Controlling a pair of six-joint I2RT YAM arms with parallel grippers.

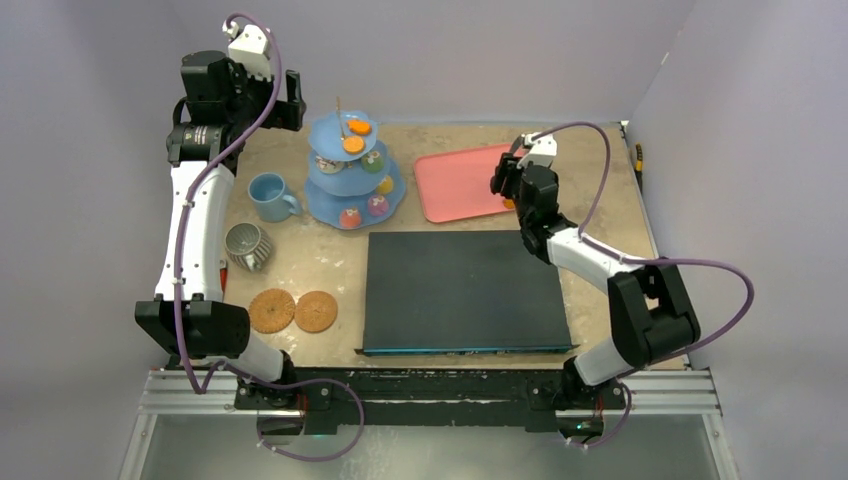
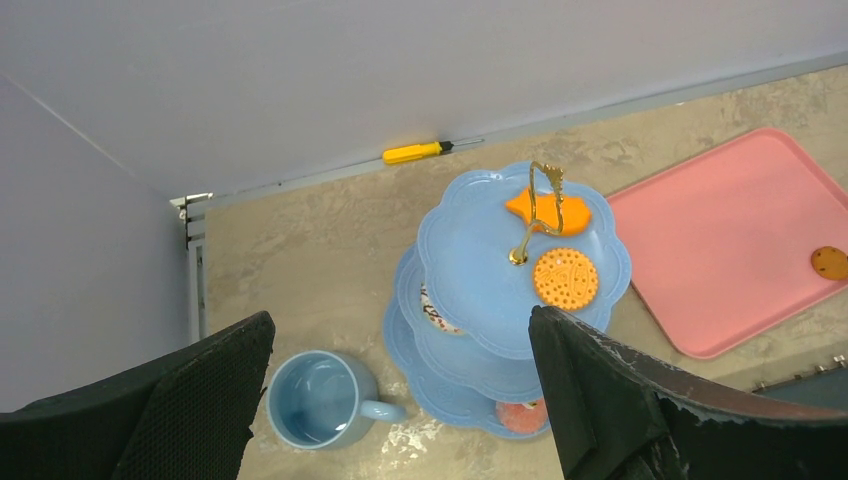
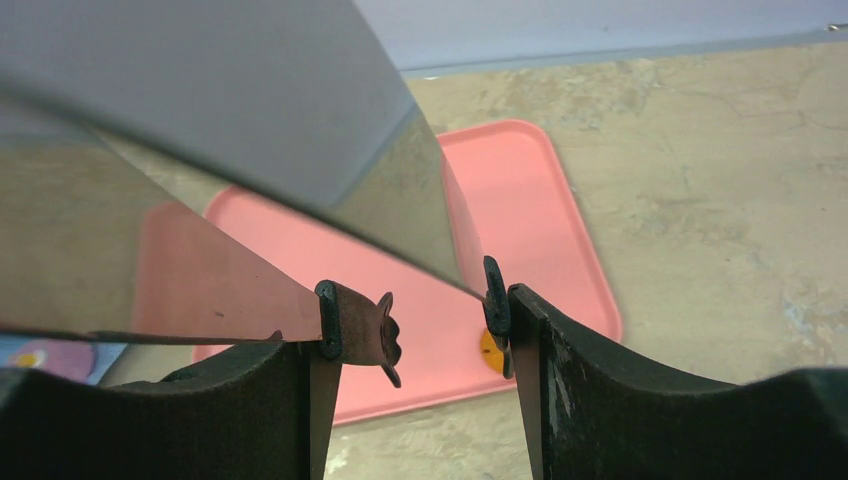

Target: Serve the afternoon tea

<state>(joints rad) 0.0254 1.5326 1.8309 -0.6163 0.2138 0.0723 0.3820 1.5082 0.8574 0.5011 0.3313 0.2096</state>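
Cakes (image 1: pixel 352 145) mostly sit on the light-blue stand (image 2: pixel 470 250), at the far middle-left of the bench (image 1: pixel 300 265). Two orange ones are on the top tier, and mixed colours on the two lower tiers are partly hidden under the plates. One orange cake (image 3: pixel 489 346) lies on the pink tray (image 3: pixel 520 200), which sits just right of the stand; the cake is at the tray's near edge. Mug (image 2: pixel 320 400) is upright just left of the stand, handle toward it, looks empty

Right claw (image 3: pixel 415 340) is low over the tray's near edge, clamped on the tongs (image 3: pixel 250 150), pinching the shiny arms between its fingers so the tool does the picking. The tong tips are apart and the orange cake is right by one tip, cannot tell if touching. Reads as the pickup of that tray cake, bound for the stand

Left claw (image 2: pixel 400 330) hangs high above stand and mug, spread wide, holding nothing, likely up there to keep out of the right arm's path

Cake loading looks close to done, since only that one cake shows on the tray. Risks: the small cake slipping from the tips, and the gold handle (image 2: pixel 540 200) blocking a drop onto the top tier

On the near left are a grey ribbed cup (image 1: pixel 247 246) and two brown discs (image 1: pixel 271 310), with a dark mat (image 1: pixel 465 290) near centre; neither claw is by them
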